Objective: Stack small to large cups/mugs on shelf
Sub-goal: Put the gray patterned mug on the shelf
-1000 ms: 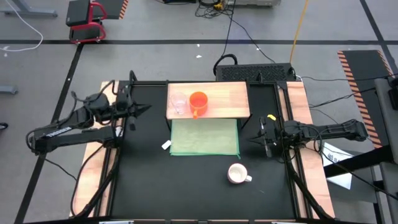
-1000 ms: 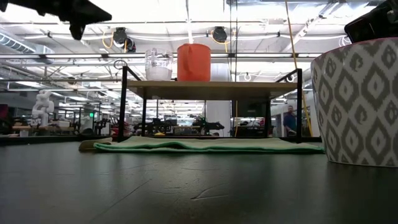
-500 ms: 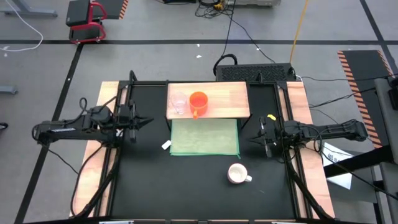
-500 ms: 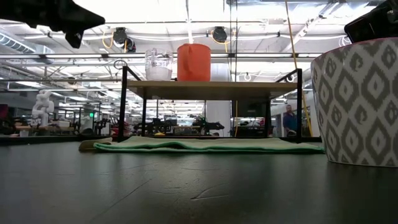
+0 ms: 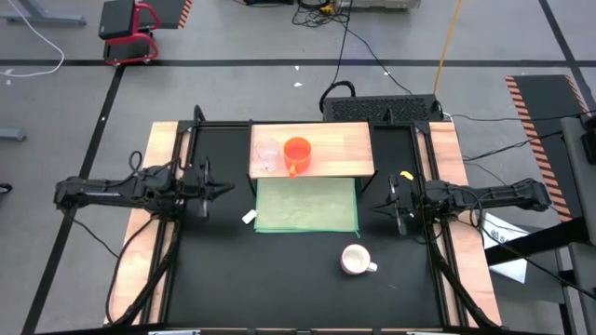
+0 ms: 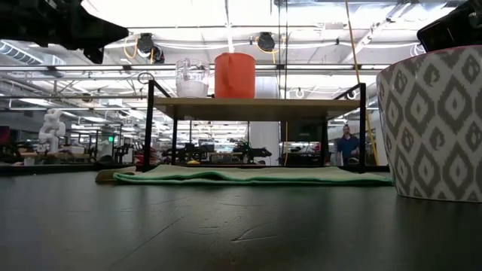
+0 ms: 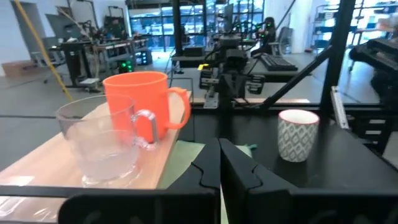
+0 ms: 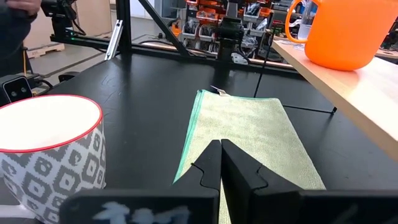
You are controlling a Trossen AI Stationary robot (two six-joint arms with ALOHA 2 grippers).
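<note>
**Colours and patterns on the table**

The table (image 5: 223, 279) is black, with pale wood strips (image 5: 140, 233) along its left and right edges. The shelf (image 5: 345, 149), at the middle of the far edge, is pale wood on a black frame. On the shelf's left part the cup (image 5: 267, 154) is clear and colourless; the mug (image 5: 297, 152) beside it is bright orange all over, handle included. The mat (image 5: 307, 207) under the shelf's near edge is light green with a darker green border. The white mug (image 5: 356, 260), toward the near edge, carries a grey diamond pattern outside, a plain white inside and a thin red rim. Both arms are black.
</note>
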